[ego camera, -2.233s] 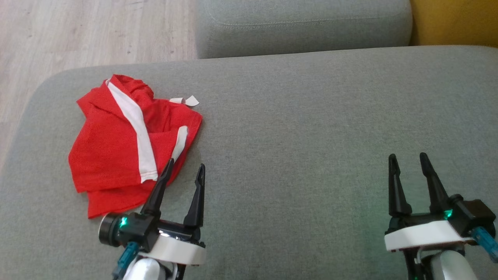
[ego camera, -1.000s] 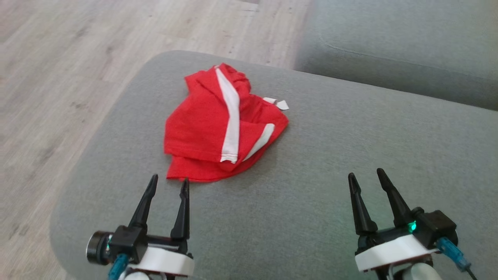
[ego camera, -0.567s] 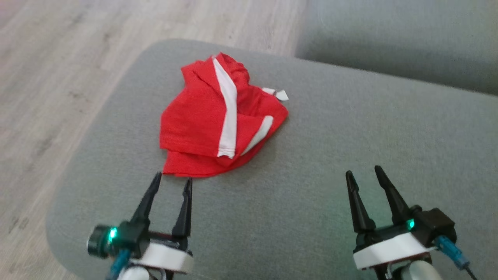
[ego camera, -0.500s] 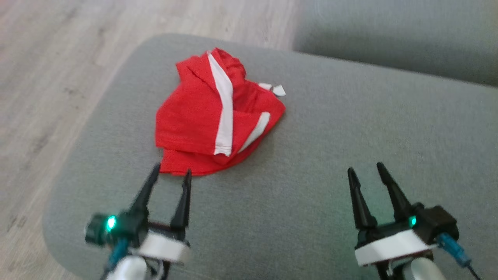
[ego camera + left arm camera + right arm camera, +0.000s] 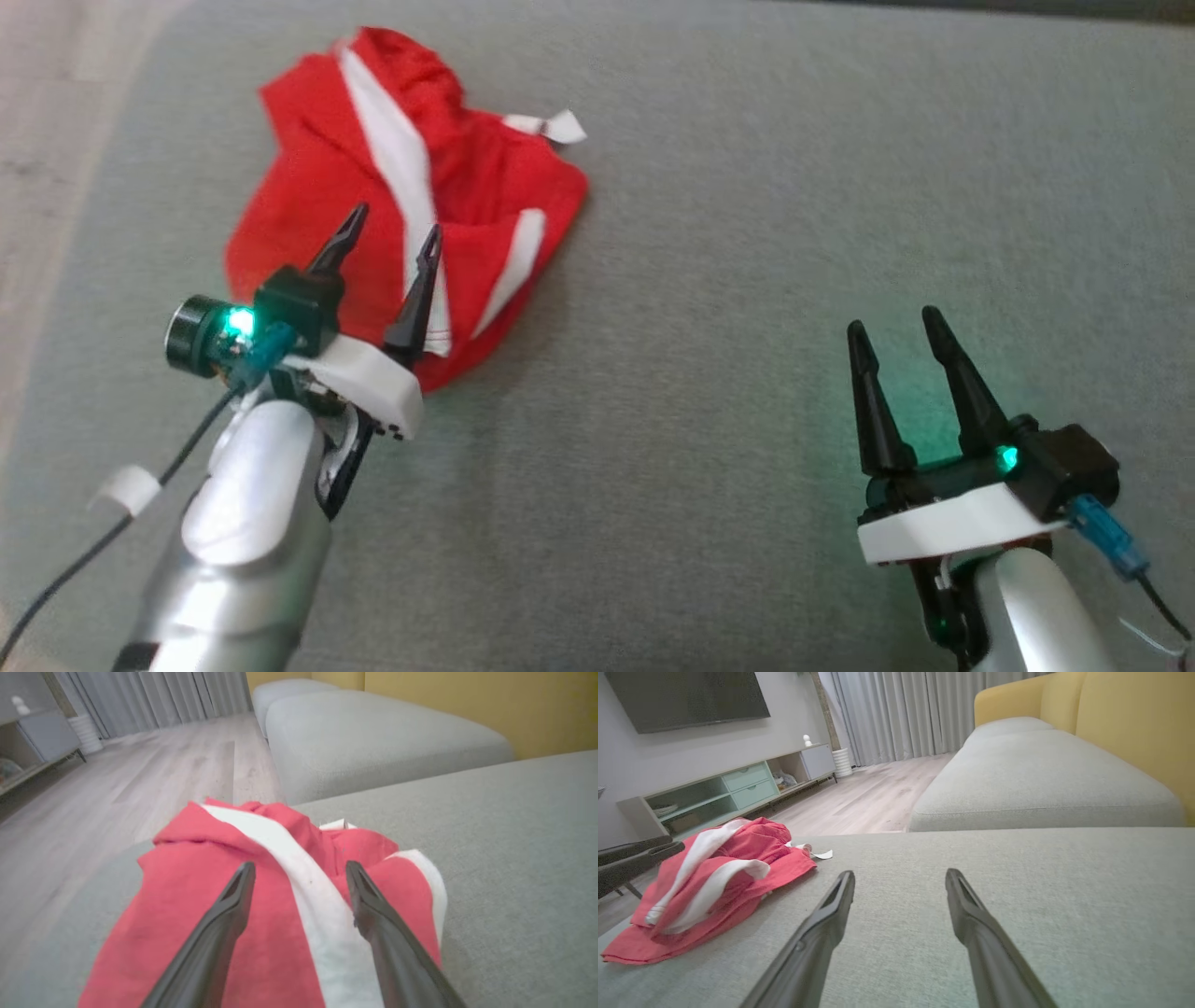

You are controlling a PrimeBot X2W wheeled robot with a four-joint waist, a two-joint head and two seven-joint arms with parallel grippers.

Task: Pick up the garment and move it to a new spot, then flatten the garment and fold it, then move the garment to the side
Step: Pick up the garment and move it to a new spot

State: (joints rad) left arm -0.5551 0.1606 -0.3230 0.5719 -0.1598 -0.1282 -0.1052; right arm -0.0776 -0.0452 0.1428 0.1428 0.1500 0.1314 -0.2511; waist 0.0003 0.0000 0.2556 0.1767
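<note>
Red-and-white garment [image 5: 476,191], one, on one grey cushion [image 5: 794,233]; two sets of jaws, both spread.

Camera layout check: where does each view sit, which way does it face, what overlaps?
Head view: head-mounted, looking steeply down at the grey cushion; shows left pincer over the red garment, right pincer, left forearm.
Left wrist view: on left wrist, looking along the open left pincer, low over the garment, toward wooden floor.
Right wrist view: on right wrist, looking along the open right pincer across the cushion; garment at its left.
Shared: all three show garment and cushion.
</note>
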